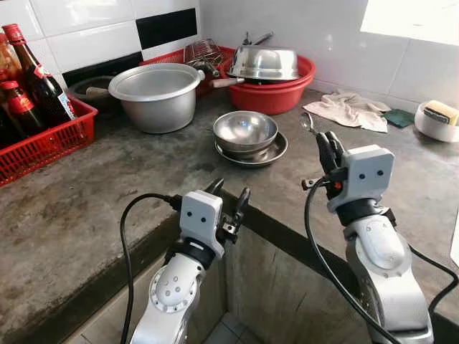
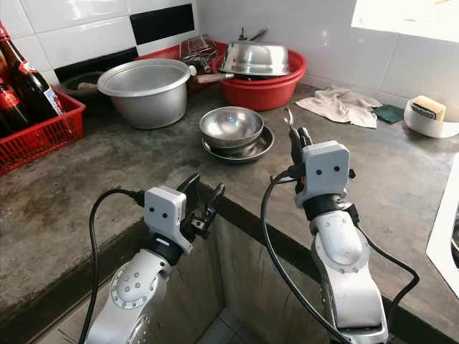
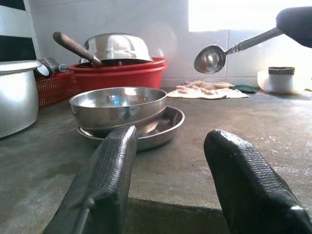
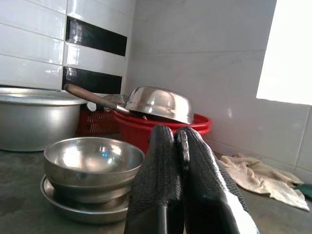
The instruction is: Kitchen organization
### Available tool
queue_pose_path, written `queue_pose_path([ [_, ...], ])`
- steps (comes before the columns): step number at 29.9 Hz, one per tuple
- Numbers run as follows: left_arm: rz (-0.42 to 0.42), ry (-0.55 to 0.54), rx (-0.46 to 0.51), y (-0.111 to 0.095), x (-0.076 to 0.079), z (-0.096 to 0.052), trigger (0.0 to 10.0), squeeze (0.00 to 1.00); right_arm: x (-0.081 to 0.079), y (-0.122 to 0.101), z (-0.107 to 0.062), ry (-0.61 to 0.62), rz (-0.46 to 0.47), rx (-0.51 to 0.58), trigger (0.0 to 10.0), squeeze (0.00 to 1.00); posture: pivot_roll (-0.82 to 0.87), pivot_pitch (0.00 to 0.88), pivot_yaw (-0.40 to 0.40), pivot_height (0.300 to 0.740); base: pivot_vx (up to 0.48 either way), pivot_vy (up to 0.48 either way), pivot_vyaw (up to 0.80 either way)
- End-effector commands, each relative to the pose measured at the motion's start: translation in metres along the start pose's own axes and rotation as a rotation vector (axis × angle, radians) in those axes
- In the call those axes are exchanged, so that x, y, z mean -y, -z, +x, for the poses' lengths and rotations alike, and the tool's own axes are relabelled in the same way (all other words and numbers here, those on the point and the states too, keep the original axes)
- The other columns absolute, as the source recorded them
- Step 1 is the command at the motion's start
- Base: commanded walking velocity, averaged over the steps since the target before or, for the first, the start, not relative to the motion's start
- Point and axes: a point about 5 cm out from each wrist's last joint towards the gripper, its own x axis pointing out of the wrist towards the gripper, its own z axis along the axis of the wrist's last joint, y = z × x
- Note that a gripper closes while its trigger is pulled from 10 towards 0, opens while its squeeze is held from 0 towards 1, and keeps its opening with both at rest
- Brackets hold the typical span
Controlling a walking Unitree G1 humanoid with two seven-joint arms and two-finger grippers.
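Your right pincer [image 1: 324,147] is pinched on a ladle [image 3: 212,58], holding it above the desk [image 1: 143,172] just right of the stacked steel bowl [image 1: 244,131] and plate [image 1: 272,153]. The head views give you only the ladle's tip above the fingers; the left wrist view shows its round cup and ribbed handle clearly, raised in the air. The right wrist view shows the two fingers [image 4: 158,180] pressed together with a sliver of metal between them. Your left pincer [image 1: 229,197] hovers at the desk's front edge, fingers spread, facing the bowl. Behind stand a big aluminium pot [image 1: 155,95], a red basin [image 1: 276,93] with an upturned steel bowl [image 1: 264,62], and a rag [image 1: 350,109]. A red crate [image 1: 50,143] of bottles [image 1: 36,75] sits far left.
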Motion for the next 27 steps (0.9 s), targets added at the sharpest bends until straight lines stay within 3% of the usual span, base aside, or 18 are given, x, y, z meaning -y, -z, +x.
queue_pose_path([
  [1,0.014,0.002,-0.010,-0.0003,-0.0004,0.0006,10.0,0.00,-0.0023,-0.0026,-0.0008,0.007,0.006,-0.001,0.0,0.00,0.07,0.006,0.014,0.740,-0.277,0.000,0.00],
  [15,0.014,0.008,-0.023,0.0032,0.0010,-0.0002,10.0,0.00,-0.0060,-0.0022,0.0017,0.015,0.025,-0.018,0.0,0.00,0.07,0.009,0.014,0.740,-0.292,0.000,0.00],
  [27,0.010,-0.008,-0.039,0.0054,-0.0009,0.0018,10.0,0.00,-0.0063,-0.0020,0.0059,0.031,0.032,-0.029,0.0,0.00,0.07,0.019,0.012,0.740,0.000,0.000,-0.11],
])
